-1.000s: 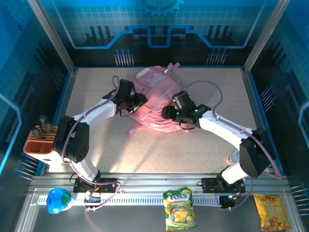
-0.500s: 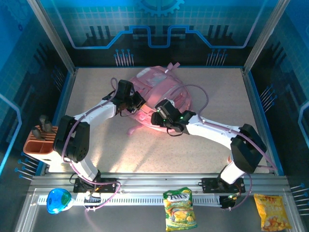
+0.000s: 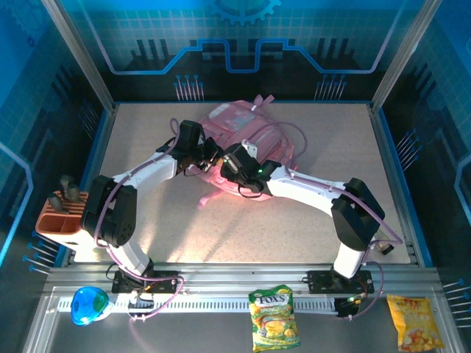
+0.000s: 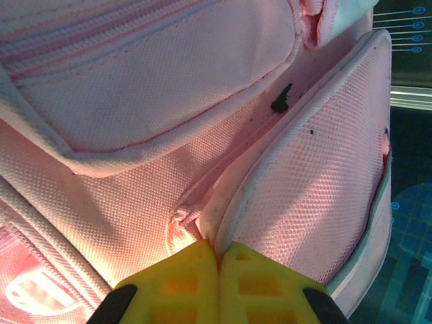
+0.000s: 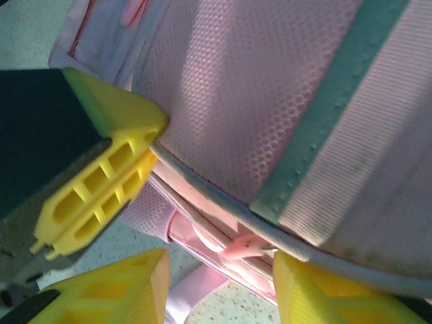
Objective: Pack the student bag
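1. Seen from above, the pink student bag (image 3: 254, 136) lies at the far middle of the speckled table (image 3: 309, 213), between the two arms. The left gripper (image 3: 213, 157) and the right gripper (image 3: 228, 163) come together over the bag's left half, just beside each other. Their fingers are too small to read here.
2. On the left wrist camera, the left gripper (image 4: 217, 260) has its yellow fingers pressed together, pinching the pale piped rim of the bag's mesh pocket (image 4: 310, 182).
3. On the right wrist camera, the right gripper (image 5: 219, 270) has its yellow fingers spread. A pink strap (image 5: 196, 297) and the bag's (image 5: 270, 101) lower edge lie between them, unclamped.
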Robot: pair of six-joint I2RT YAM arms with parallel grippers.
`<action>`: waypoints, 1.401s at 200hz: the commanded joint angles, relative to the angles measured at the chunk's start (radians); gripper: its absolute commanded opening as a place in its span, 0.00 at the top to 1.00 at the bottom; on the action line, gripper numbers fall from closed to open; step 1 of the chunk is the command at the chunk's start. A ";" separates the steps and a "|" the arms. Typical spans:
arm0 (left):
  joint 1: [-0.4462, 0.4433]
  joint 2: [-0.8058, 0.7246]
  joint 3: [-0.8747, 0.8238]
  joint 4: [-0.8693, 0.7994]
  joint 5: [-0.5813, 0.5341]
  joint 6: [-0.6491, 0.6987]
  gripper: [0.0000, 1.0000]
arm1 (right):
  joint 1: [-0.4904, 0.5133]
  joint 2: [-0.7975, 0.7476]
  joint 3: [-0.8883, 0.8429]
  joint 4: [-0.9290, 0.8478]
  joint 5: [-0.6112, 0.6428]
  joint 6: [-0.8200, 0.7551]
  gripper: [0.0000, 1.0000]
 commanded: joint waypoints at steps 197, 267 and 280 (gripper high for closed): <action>-0.001 0.023 0.033 0.009 0.041 0.042 1.00 | -0.032 -0.006 -0.011 -0.237 0.215 0.085 0.89; 0.015 0.049 0.065 -0.022 0.029 0.081 1.00 | -0.097 -0.169 -0.208 -0.137 0.298 -0.262 0.96; 0.018 0.046 0.066 -0.026 0.026 0.085 1.00 | -0.117 -0.174 -0.215 -0.059 0.250 -0.391 0.98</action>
